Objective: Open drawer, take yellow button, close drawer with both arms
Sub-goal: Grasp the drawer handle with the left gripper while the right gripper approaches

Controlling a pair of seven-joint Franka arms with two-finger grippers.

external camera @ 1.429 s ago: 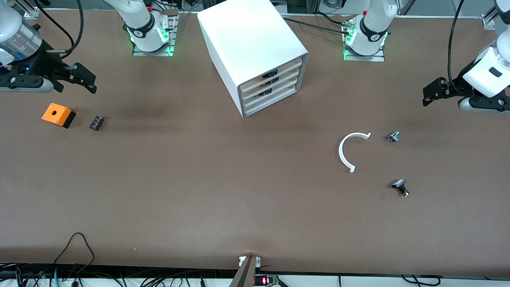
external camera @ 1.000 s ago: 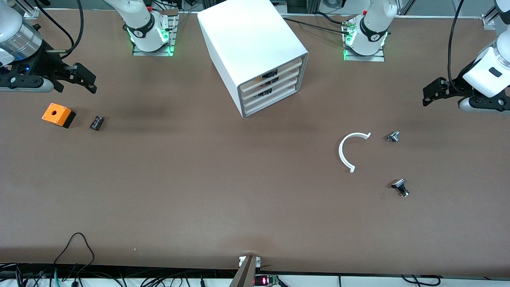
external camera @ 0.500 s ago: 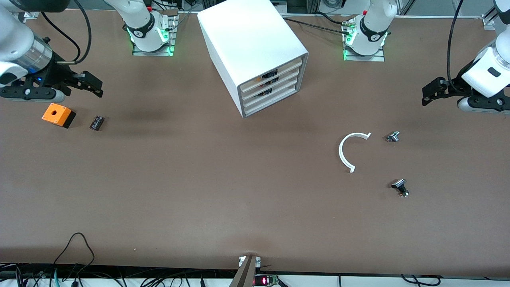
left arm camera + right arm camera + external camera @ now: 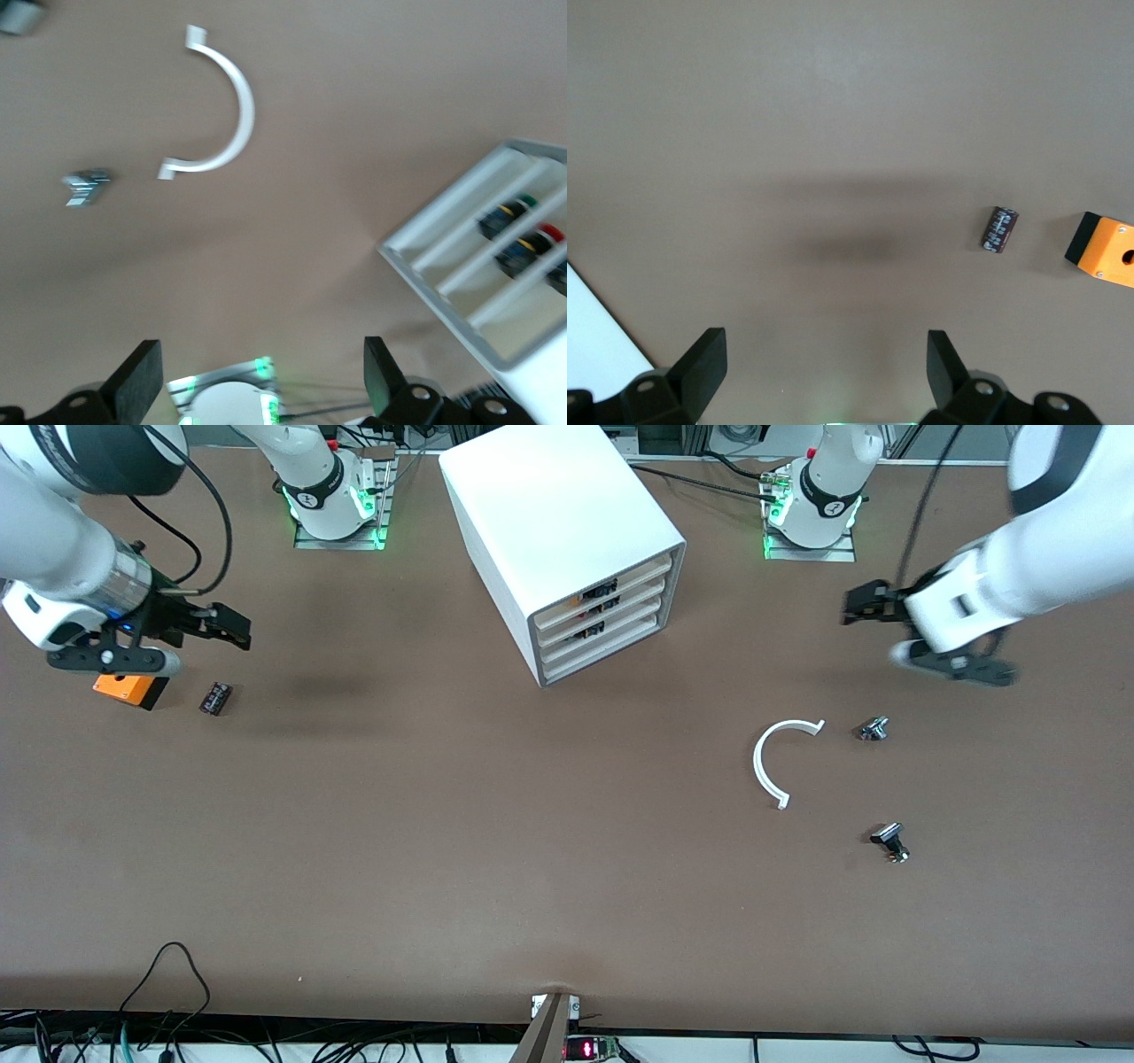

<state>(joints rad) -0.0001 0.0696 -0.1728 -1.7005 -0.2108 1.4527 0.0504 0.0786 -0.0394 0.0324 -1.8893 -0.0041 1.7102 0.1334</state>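
My left claw (image 4: 858, 605) hangs in the air over bare table (image 4: 443, 824) toward the left arm's end, fingers (image 4: 142, 385) spread wide, nothing between them, touching nothing. My right claw (image 4: 232, 627) hangs high over the table toward the right arm's end, with the orange box (image 4: 128, 688) and the small black part (image 4: 215, 697) off to one side; its fingers (image 4: 704, 359) are also wide apart and empty.

The white cabinet (image 4: 558, 531) sits between the two arm bases, turned at an angle. The top drawer (image 4: 607, 586) is pushed in, flush with the three below it. The left wrist view shows small round-capped parts in the drawer fronts (image 4: 509, 212), one with a yellow band; I can't tell for sure which is the button.

Loose on the table toward the left arm's end: a white curved strip (image 4: 775, 762), a small metal piece (image 4: 874, 729) just beside it, and a dark knob-like piece (image 4: 890, 840) nearer the front camera.
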